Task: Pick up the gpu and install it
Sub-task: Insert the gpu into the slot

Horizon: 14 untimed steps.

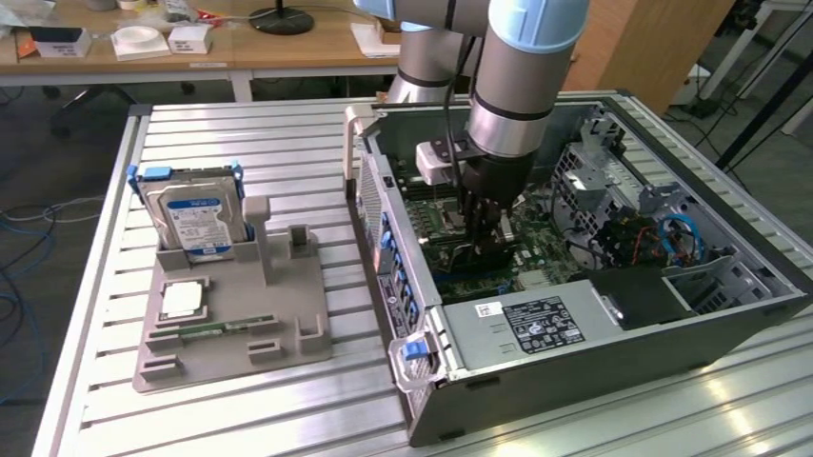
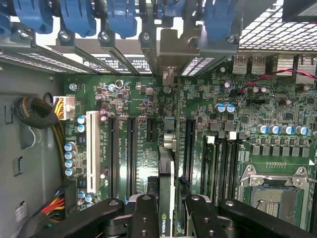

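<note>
The arm reaches down into the open computer case (image 1: 711,286) on the table (image 1: 254,409), and the gripper (image 2: 167,210) is clenched on the gpu (image 2: 167,168), holding it edge-on. The card stands upright over the green motherboard (image 2: 143,163), lined up with the expansion slots, its pale bracket (image 2: 176,49) up against the case's rear openings. On the exterior view's left, a silver hard drive (image 1: 193,214) stands in a grey holder (image 1: 242,333).

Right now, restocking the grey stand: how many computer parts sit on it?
3: a hard drive upright at the stand's far end, a silver chip flat mid-stand, a green memory stick just nearer the camera. Others may be hidden.
</note>
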Motion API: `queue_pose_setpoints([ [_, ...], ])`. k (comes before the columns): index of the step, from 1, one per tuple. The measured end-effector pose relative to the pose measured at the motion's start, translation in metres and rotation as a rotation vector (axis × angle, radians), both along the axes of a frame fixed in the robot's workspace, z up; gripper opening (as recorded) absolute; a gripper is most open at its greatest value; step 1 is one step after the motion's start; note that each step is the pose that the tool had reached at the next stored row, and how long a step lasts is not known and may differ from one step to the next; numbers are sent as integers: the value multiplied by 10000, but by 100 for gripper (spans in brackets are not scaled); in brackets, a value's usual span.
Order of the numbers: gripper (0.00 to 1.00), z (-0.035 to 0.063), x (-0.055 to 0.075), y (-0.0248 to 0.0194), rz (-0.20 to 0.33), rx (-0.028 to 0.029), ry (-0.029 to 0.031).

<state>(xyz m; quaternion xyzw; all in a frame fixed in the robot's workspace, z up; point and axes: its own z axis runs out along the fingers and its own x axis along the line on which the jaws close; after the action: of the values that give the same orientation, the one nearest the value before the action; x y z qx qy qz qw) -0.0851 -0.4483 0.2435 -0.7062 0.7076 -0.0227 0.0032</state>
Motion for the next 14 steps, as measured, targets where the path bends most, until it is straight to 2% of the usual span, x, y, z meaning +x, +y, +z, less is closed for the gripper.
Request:
queue_pose_setpoints([
  [7,26,0,0,0,0,1,2],
  [8,27,-10,-3,2,-5,29,-3],
  [9,27,-8,-2,2,-5,21,-7],
  [10,32,-4,-2,2,-5,8,-4],
  [11,32,-2,0,1,-1,4,-1],
  [12,42,-1,0,0,0,2,0],
  [13,42,8,0,0,0,-2,2],
  [14,48,40,0,0,0,-1,2],
])
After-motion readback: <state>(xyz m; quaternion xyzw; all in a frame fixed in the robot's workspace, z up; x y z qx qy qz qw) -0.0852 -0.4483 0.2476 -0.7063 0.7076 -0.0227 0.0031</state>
